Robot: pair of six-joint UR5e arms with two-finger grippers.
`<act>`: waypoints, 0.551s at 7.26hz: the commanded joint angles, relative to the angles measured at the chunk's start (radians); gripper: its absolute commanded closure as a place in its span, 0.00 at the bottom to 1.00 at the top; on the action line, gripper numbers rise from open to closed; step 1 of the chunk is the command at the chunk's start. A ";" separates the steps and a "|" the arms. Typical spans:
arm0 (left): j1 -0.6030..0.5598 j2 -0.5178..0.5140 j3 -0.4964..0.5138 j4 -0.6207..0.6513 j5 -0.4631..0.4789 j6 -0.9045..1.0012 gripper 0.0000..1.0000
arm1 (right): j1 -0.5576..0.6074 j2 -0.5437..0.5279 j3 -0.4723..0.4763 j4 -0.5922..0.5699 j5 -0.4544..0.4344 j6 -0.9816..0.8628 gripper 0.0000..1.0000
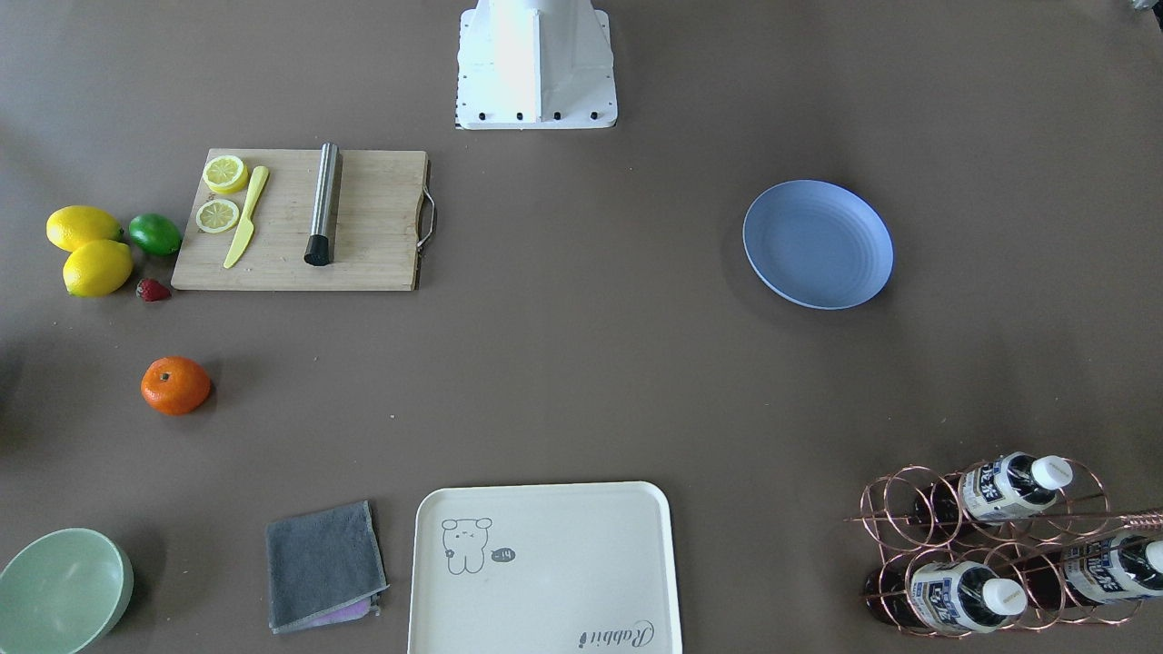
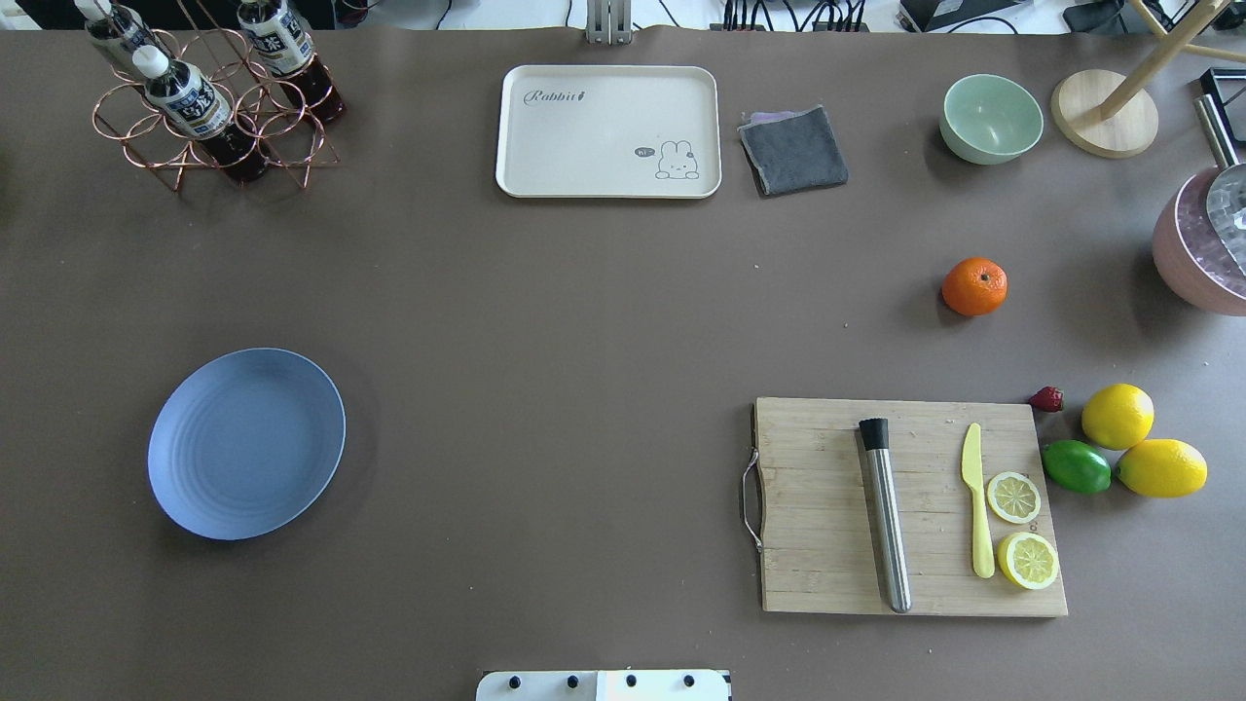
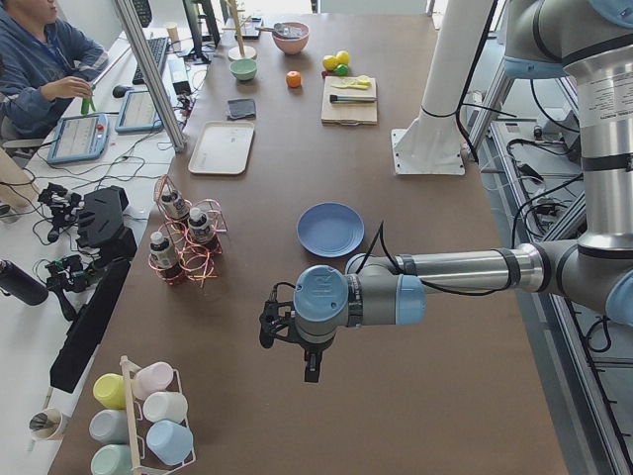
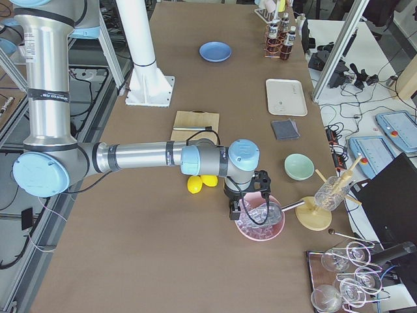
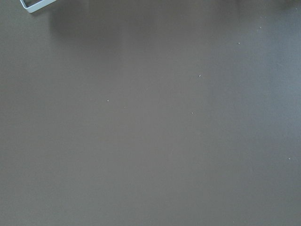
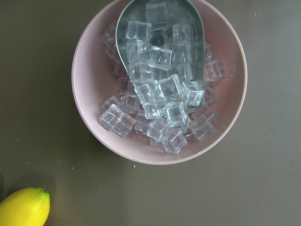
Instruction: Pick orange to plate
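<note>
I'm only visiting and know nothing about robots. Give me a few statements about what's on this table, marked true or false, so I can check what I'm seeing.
1. The orange lies on the bare table, well apart from the plate. True.
2. The plate already holds fruit. False: nothing lies on it.
3. A metal scoop rests in the pink bowl among ice cubes. True.
4. The lime sits on the wooden board. False: the lime lies on the table beside the cutting board, next to the lemons.
5. The grey cloth lies on the cream tray. False: the cloth lies on the table beside the tray.
</note>
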 commanded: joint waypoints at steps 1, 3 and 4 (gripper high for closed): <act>0.003 0.002 -0.002 0.000 0.007 0.002 0.02 | 0.000 0.000 0.000 -0.001 0.000 0.000 0.00; 0.003 0.006 -0.011 -0.006 -0.003 0.002 0.02 | 0.000 0.000 0.000 0.000 0.000 0.000 0.00; 0.005 0.005 -0.014 -0.006 -0.002 0.002 0.02 | 0.000 0.001 0.000 0.000 0.000 0.001 0.00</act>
